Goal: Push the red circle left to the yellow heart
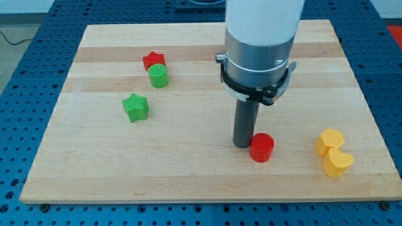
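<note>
The red circle (262,147) lies on the wooden board (188,169) at the lower middle right. My tip (242,145) stands right at the red circle's left side, touching or nearly touching it. The yellow heart (337,162) lies at the view's lower right, well to the right of the red circle. A yellow hexagon-like block (329,140) sits just above the heart, touching it.
A red star (152,60) and a green circle (159,76) sit together at the upper left. A green star (135,107) lies below and left of them. The arm's wide silver body (259,59) hangs over the board's upper middle.
</note>
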